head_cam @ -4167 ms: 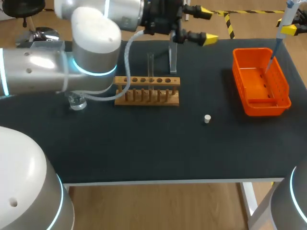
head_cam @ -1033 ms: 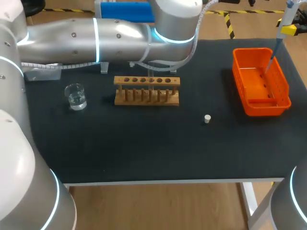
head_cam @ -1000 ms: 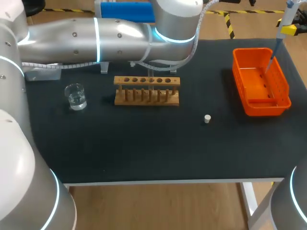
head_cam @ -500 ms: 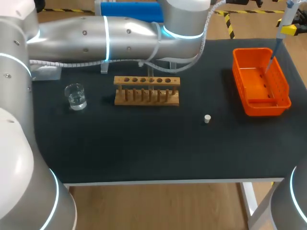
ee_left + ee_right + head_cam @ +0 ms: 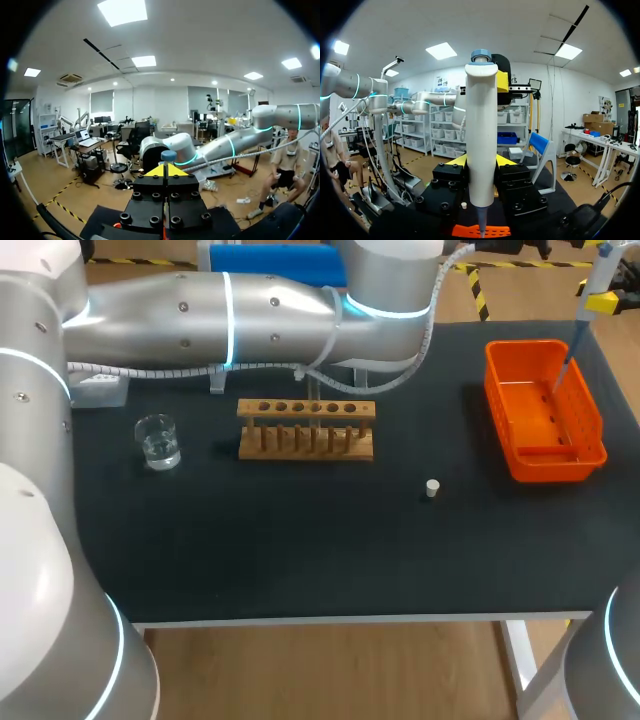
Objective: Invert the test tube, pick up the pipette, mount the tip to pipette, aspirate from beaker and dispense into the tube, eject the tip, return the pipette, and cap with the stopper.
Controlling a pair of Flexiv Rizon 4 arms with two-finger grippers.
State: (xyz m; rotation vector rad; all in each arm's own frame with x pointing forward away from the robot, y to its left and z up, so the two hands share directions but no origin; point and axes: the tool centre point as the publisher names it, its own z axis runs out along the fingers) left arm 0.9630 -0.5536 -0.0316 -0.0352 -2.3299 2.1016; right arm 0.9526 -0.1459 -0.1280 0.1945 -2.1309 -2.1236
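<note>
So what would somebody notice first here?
My huge silver left arm stretched across the table's far side catches the eye first. Next comes the bright orange basket at the right, with the white pipette hanging over it, clamped in the right gripper.

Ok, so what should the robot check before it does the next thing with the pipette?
1. The right tool grips the pipette from both sides: ok.
2. The pipette's thin end is above the orange bin, not beside it: ok.
3. The left arm is clear of the bin: ok. It stretches along the table's far side, behind the rack.
4. The test tube has liquid in it: cannot tell, as it does not show clearly.
5. The stopper lies free on the table, ready for later: ok.
6. The beaker stands upright, away from both arms: ok.
</note>
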